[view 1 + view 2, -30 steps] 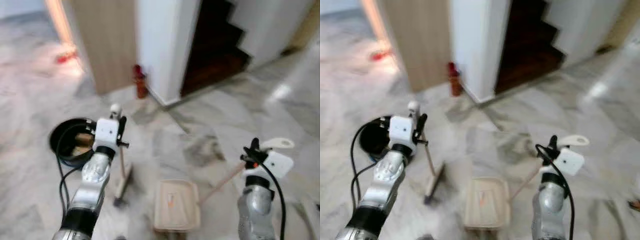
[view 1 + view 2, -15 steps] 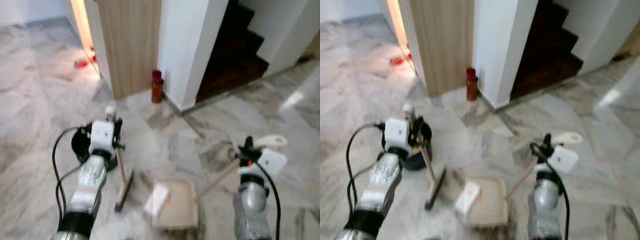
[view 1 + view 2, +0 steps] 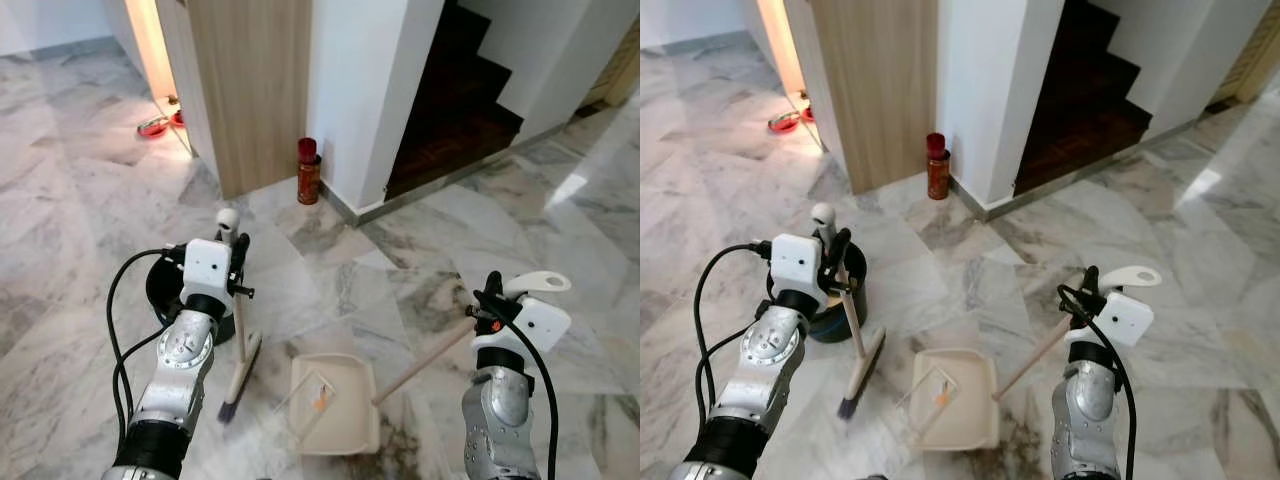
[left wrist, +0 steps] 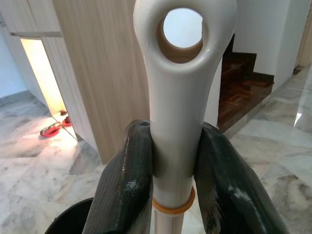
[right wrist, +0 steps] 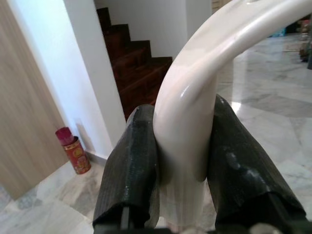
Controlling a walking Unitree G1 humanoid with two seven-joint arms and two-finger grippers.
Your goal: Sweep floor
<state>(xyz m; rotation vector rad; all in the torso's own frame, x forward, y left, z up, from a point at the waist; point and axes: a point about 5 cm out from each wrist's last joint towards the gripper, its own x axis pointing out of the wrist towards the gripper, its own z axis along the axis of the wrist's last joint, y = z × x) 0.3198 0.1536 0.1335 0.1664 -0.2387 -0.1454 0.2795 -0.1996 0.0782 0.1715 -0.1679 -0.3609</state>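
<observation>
My left gripper (image 4: 173,161) is clenched on the broom (image 3: 238,345) handle, its head resting on the floor just left of the dustpan (image 3: 335,405). My right gripper (image 5: 183,161) grips the pan's handle, which runs diagonally up to it. Since a second ago the view has steadied and a clear wrapper (image 3: 305,398) lies in the pan.

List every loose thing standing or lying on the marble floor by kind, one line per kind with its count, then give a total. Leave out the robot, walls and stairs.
Broom: 1
Dustpan: 1
Black bucket: 1
Red canister: 1
Red bowls: 2
Total: 6
</observation>
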